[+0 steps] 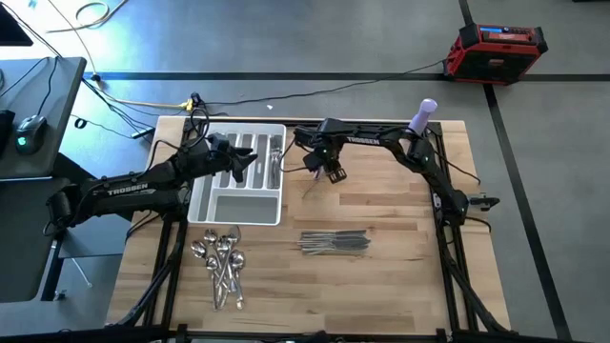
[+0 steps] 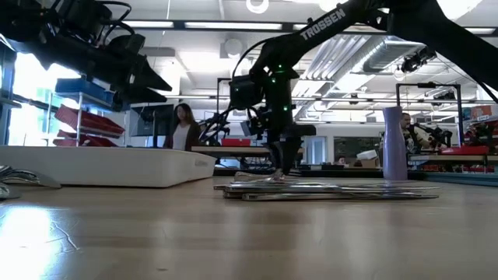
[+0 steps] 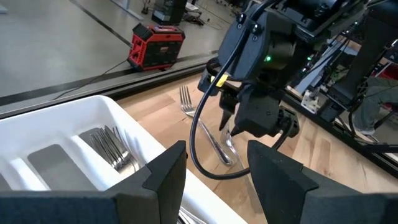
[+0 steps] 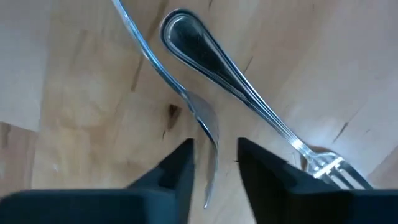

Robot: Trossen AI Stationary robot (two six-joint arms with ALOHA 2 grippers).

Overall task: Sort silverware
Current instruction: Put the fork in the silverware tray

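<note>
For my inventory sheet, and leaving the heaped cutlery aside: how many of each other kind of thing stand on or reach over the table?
White tray: 1
Purple bottle: 1
Robot arms: 2, with the left gripper open above the tray and the right gripper open, low over loose silverware beside the tray
Total: 4

I see even overhead light; ceiling lamps (image 2: 257,6) glare in the low view, whose near table (image 2: 233,241) is blurred.
</note>
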